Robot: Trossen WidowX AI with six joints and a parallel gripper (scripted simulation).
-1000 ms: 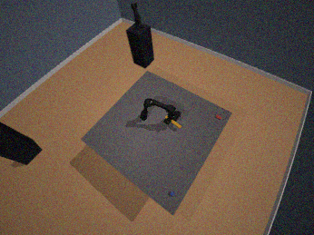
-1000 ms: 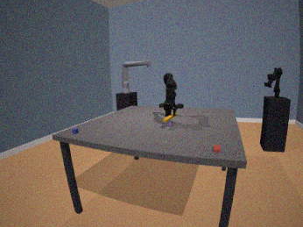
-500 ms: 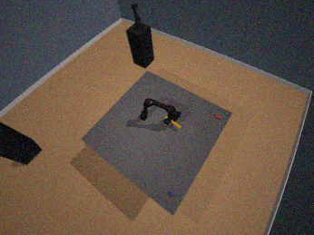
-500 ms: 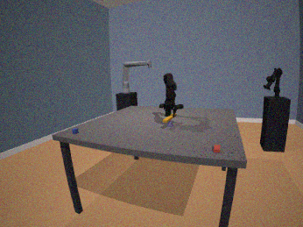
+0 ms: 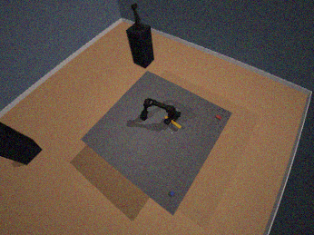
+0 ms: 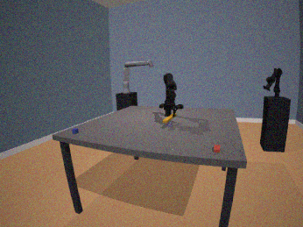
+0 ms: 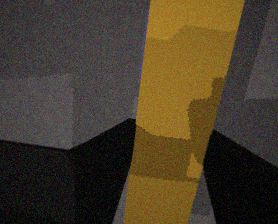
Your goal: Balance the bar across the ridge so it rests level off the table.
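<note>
The arm (image 5: 156,106) stands mid-frame on the table (image 5: 136,164) in the top view, the bar (image 5: 175,123) just lower right of it. One cube (image 5: 219,117) lies right, another (image 5: 171,193) near the bottom corner.

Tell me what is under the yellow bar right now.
Under the yellow bar, the wrist view shows only grey table and shadow. No ridge is visible there; the gripper, shut on the bar, hides the rest.

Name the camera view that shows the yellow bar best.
The wrist view: the yellow bar fills the frame between the jaws. The top view shows only a small yellow stub by the gripper; the exterior view, a short tilted piece under it.
</note>
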